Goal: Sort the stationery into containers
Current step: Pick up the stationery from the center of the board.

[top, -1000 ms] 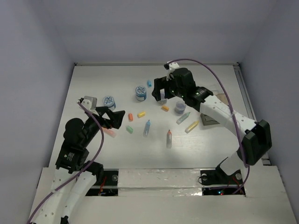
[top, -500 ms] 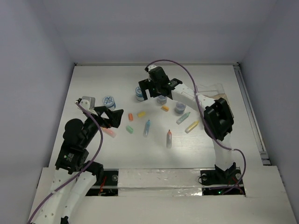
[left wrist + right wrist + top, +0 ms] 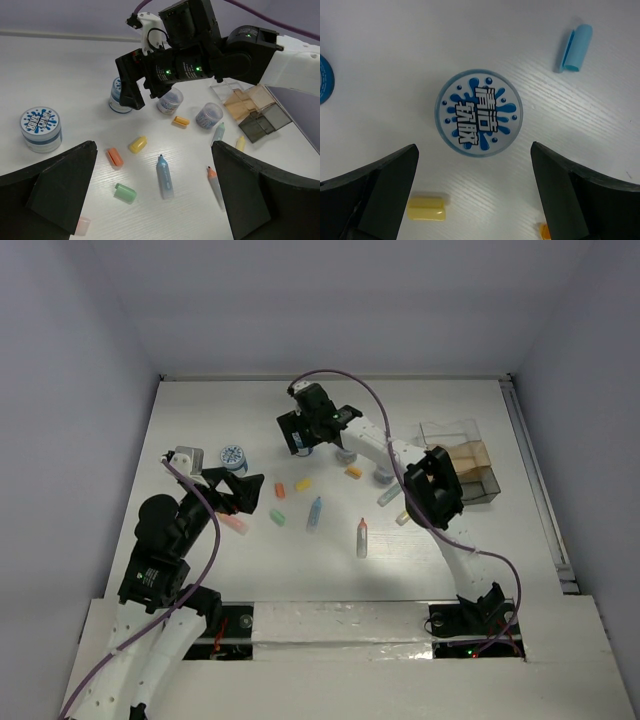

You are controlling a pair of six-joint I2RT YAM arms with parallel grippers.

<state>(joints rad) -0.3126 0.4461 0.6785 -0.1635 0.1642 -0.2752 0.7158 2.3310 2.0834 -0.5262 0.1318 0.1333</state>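
The right gripper (image 3: 474, 150) hangs over a blue-and-white tub (image 3: 479, 112) at the far middle, its fingers spread wide to either side. The left gripper (image 3: 155, 150) hovers at the near left, jaws apart. The containers (image 3: 470, 465) sit at the right.

Tub (image 3: 479, 113) directly under right tool (image 3: 473, 146) (cap (image 3: 575, 47) beside); containers (image 3: 478, 462) rightward.

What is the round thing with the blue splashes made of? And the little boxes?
The round tub looks like plastic: smooth shiny rim, glossy printed lid. The little boxes look like plastic you can see through, partly tan, partly clear or smoky. Hard to be sure.
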